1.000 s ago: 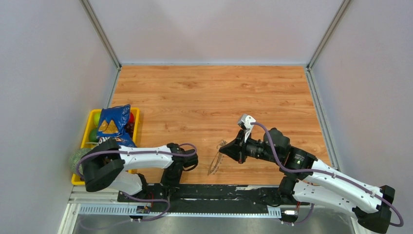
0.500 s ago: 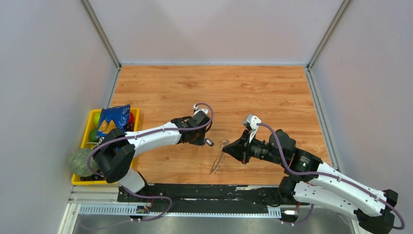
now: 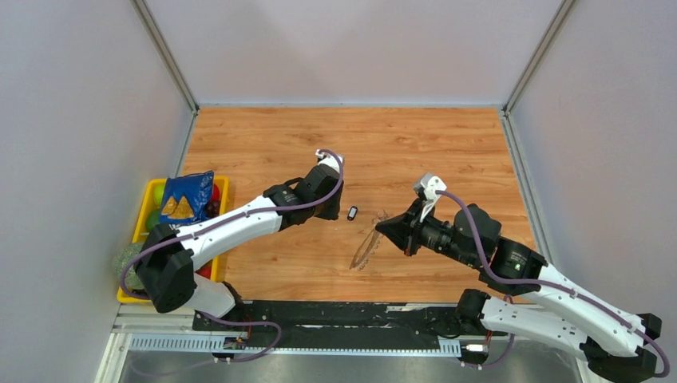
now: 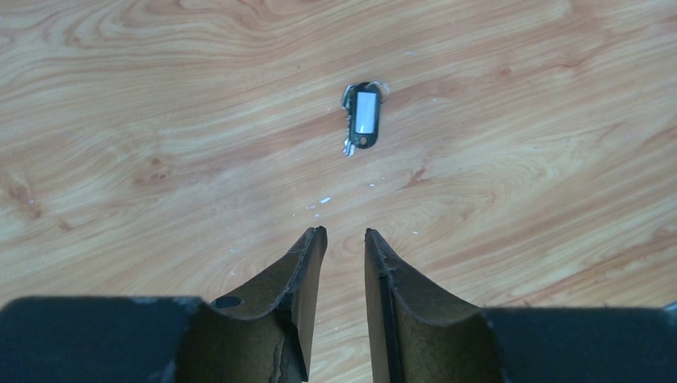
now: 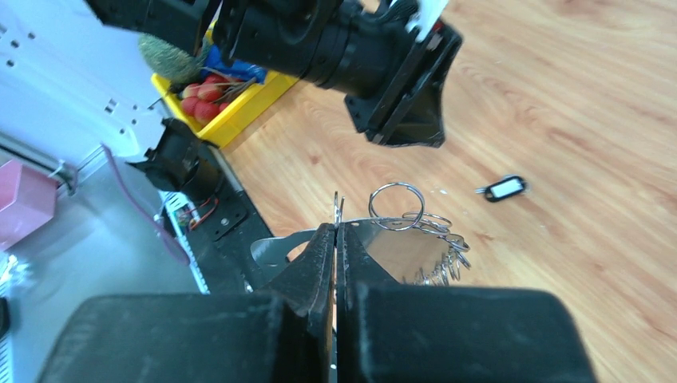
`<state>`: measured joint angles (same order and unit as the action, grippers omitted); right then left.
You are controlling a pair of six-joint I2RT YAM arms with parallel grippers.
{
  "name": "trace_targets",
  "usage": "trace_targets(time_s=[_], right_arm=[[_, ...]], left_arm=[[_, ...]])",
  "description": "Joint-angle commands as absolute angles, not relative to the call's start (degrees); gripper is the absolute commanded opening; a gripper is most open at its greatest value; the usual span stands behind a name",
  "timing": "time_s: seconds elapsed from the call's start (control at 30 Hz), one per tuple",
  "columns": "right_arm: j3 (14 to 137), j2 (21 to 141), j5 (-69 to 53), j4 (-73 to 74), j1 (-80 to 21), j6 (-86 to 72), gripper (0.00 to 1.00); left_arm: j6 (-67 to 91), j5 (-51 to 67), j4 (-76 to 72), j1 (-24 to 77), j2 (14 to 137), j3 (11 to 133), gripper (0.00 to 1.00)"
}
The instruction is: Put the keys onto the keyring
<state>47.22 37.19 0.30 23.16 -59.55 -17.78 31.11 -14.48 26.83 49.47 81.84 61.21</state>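
A tiny key (image 3: 352, 212) with a black oblong head lies flat on the wooden table. In the left wrist view it (image 4: 365, 125) lies ahead of my left gripper (image 4: 345, 233), whose jaws stand slightly apart with nothing between them. In the top view the left gripper (image 3: 333, 211) is just left of the key. My right gripper (image 3: 382, 228) is shut on the thin rim of the keyring (image 3: 366, 250), which hangs tilted from it towards the table. The right wrist view shows the gripper (image 5: 336, 227), the keyring with its small rings (image 5: 415, 219) and the key (image 5: 504, 188) beyond.
A yellow bin (image 3: 136, 231) with a blue snack bag (image 3: 186, 203) and fruit stands at the left table edge; it also shows in the right wrist view (image 5: 239, 100). Grey walls enclose the table on three sides. The black base rail (image 3: 343, 313) runs along the near edge.
My left arm has swung out from near its base to the table's middle. The key has shifted up and right and now lies free. My right gripper has moved right with the keyring.
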Motion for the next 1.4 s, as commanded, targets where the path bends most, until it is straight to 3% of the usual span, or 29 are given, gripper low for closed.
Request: trace_targets(time_s=[0.0, 0.17, 0.37, 0.83, 1.37], right_arm=[[54.8, 36.8, 8.9, 26.6, -59.5, -15.2, 0.0], [59.2, 36.9, 13.0, 30.9, -59.4, -14.7, 0.0], [60.5, 35.6, 14.6, 33.1, -59.4, -16.0, 0.0], [60.5, 35.3, 16.9, 34.7, -59.5, -15.7, 0.0], [59.9, 34.2, 15.0, 34.7, -59.5, -14.7, 0.0]], left_arm=[[27.7, -9.7, 20.5, 49.6, 82.1, 60.7, 0.41], [22.8, -7.0, 15.2, 49.5, 86.4, 61.3, 0.52], [18.4, -3.6, 11.7, 48.4, 94.1, 65.4, 0.56], [23.2, -4.8, 17.1, 46.5, 110.0, 79.5, 0.57], [27.7, -9.9, 27.0, 47.6, 114.7, 85.2, 0.57]])
